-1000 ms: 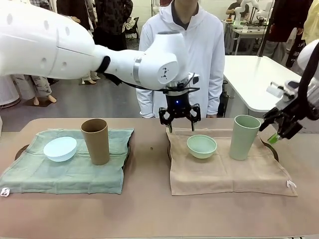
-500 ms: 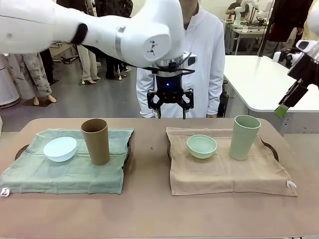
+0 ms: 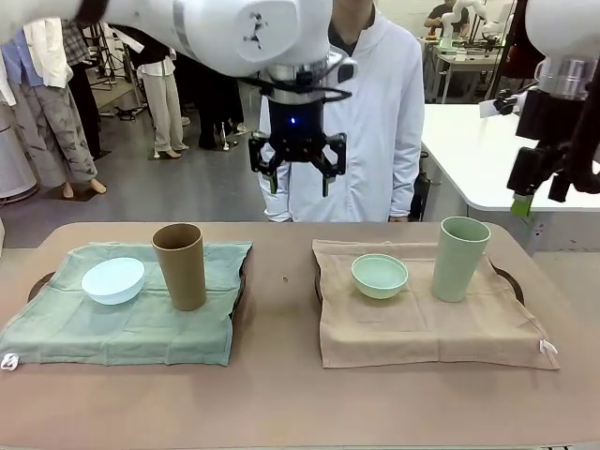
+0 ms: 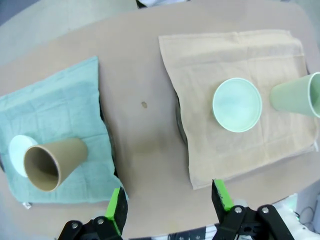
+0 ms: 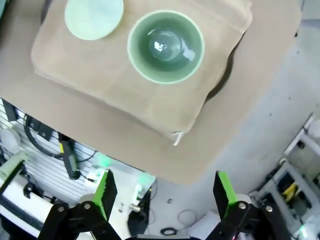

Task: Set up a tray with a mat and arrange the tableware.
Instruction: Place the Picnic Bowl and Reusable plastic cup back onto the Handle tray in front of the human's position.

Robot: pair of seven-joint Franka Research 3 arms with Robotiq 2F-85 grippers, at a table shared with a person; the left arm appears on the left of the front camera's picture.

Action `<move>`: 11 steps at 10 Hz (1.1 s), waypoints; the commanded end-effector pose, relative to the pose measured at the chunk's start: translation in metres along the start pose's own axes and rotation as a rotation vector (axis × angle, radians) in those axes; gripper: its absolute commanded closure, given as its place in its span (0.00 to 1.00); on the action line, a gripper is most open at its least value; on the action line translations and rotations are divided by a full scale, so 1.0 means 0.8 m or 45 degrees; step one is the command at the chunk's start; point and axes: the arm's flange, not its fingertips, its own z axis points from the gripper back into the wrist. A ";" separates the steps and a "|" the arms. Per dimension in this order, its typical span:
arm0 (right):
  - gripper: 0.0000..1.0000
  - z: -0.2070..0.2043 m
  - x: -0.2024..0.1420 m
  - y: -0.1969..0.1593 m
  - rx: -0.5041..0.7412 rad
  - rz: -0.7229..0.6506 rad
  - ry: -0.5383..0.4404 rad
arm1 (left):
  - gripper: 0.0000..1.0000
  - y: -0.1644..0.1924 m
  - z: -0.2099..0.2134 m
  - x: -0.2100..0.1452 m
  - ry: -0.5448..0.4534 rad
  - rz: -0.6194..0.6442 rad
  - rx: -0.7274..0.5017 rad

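**Both hands up in the air, tableware sitting on two mats**

Tan counter (image 3: 281, 394) in a busy room, with a person in a white hoodie (image 3: 375, 112) standing at the far side. Left hand (image 3: 298, 169) hangs high over the middle of the counter, jaws spread and nothing in them. Right hand (image 3: 536, 187) is up off the far right edge, also spread wide and empty.

On the green mat (image 3: 131, 323), below and to the left of the left hand, the brown cup (image 3: 179, 265) stands upright, long axis vertical, mouth up. The pale blue bowl (image 3: 113, 279) sits just beside it on its left, mouth up.

On the beige mat (image 3: 422, 323), the mint green bowl (image 3: 380, 276) sits mouth up, below and right of the left hand. The pale green cup (image 3: 459, 258) stands upright to its right, well below the right hand; the right wrist view looks nearly straight down into it. Dark tray (image 3: 511, 281) edges peek out from under both mats.
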 end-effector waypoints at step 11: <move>0.00 -0.009 -0.006 -0.020 -0.004 0.062 -0.029 | 0.11 -0.006 -0.021 0.003 0.028 -0.016 0.000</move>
